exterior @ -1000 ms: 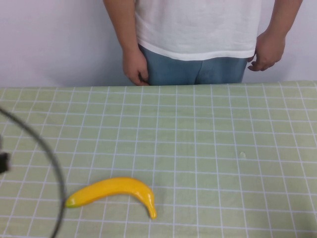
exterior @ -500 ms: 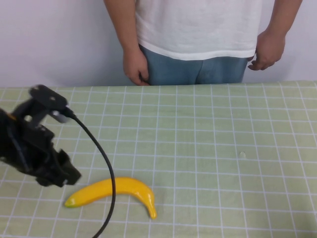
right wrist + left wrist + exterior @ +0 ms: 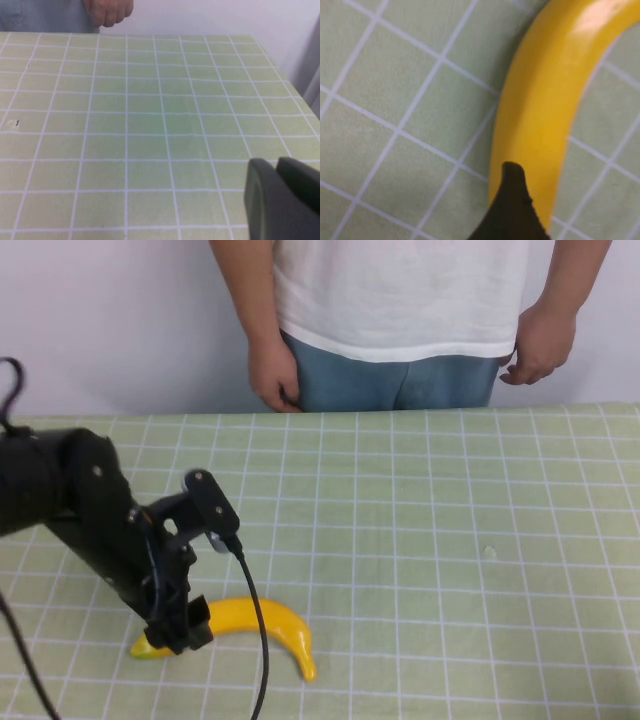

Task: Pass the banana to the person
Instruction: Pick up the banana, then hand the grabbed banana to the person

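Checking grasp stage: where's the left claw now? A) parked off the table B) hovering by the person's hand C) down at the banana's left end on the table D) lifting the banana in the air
C: the left claw sits low over the left end of the banana, which lies on the table; the right claw is parked elsewhere.

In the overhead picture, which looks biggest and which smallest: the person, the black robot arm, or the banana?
Largest to smallest as they look in the high view:
1. The person, though cut off by the frame.
2. The left arm, its left gripper low over the banana.
3. The banana, partly hidden.
The arm is nearer the camera, so looks enlarged. The right gripper is outside this view.
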You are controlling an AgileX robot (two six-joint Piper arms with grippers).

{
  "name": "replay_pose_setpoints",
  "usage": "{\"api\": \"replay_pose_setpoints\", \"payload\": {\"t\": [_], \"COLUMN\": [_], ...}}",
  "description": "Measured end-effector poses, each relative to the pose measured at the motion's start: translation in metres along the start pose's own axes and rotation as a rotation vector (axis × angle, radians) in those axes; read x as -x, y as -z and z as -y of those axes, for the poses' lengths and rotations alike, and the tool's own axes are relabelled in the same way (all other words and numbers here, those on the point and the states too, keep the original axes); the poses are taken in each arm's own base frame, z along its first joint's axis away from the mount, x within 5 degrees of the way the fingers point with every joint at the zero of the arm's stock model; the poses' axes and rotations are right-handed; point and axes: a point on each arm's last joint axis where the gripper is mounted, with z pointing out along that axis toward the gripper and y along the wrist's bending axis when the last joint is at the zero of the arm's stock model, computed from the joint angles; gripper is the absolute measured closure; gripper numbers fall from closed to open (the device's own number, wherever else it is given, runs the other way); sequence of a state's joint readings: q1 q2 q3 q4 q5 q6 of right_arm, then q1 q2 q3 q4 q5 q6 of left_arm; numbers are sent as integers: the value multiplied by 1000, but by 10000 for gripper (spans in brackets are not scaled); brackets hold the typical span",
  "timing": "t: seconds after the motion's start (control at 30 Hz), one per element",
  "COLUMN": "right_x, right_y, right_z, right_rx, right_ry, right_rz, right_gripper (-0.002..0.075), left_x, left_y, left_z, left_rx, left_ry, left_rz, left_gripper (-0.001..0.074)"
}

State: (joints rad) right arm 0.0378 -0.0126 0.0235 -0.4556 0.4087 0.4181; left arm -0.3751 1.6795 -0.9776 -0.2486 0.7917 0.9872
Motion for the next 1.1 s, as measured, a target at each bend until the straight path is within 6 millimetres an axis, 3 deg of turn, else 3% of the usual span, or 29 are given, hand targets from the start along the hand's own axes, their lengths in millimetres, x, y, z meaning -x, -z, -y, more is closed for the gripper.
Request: {"api": "replay_pose_setpoints", "payload": {"t": [0.37, 0.43, 0.57, 0.67, 0.73, 0.83, 0.93, 1.1], "right_x": [0, 0, 0, 0, 0, 0, 0, 0], "right_y": [0, 0, 0, 0, 0, 0, 0, 0], "right_z": [0, 0, 0, 0, 0, 0, 0, 0], "right_rx": [0, 0, 0, 0, 0, -1, -1, -1], "right_ry": [0, 0, 0, 0, 0, 0, 0, 0], "right_rz": [0, 0, 0, 0, 0, -2, -2, -2], "right_gripper": [733, 733, 733, 733, 733, 734, 733, 733], "left_x": [-6, -5, -4, -6, -5, 3, 13, 30], "left_y": [-60, -61, -60, -57, -50, -23, 18, 104], "left_z": [-12, -14, -17, -16, -16, -22, -25, -21], "left_rx": [-47, -42, -18, -47, -56, -4, 101, 289], "left_ry": [23, 44, 78, 77, 72, 64, 64, 110], "left_rz": [-98, -97, -107, -146, -157, -121, -45, 156], "left_gripper": [253, 289, 472, 463, 463, 463, 463, 463]}}
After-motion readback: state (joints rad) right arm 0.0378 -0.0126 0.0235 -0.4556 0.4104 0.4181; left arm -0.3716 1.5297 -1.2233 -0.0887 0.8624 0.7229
